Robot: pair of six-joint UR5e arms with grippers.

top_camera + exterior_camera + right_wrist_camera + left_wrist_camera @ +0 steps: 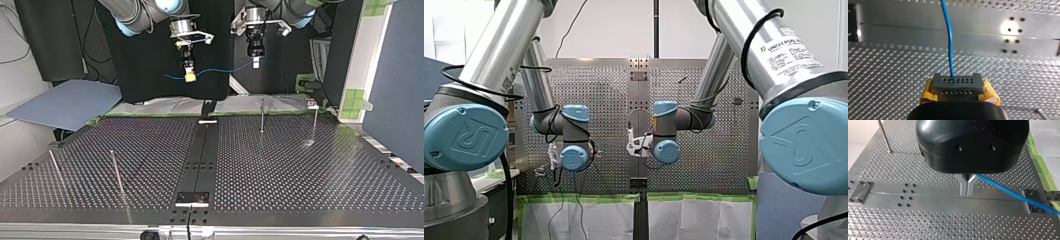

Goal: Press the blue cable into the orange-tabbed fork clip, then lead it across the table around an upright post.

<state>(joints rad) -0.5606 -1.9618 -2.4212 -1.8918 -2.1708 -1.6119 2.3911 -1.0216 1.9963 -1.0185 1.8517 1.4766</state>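
Currently the perforated tabletop (300, 170) carries two pairs of thin upright posts. The far posts (261, 116) stand toward the arms at the top view's right. The near posts (117, 172) stand toward the camera at its left. The orange-tabbed fork clip cannot be made out in any view.

Both grippers hang in the air above the arms' edge of the tabletop, well clear of its surface.
- Left gripper (967, 191): metal fingers closed together on the blue cable (950, 50), which leaves them sideways.
- Right gripper (957, 86): yellow pads clamped on the same cable, which runs straight out ahead of them.

The cable spans the gap between the two grippers with a slight sag. A short free tail extends past the right gripper toward the top view's left. No part of it touches the tabletop.

Judged from this layout, the step in hand is carrying the cable to the clip; insertion has not begun. Recommended procedure:
1. Locate the clip before descending.
2. Hold the span lightly taut, so that it is straight but not pulling through either grip.
3. Align the span squarely across the clip's slot, with one gripper on each side.
4. Lower both grippers together and level, so the cable seats without twisting.
5. Route the approach clear of the posts.
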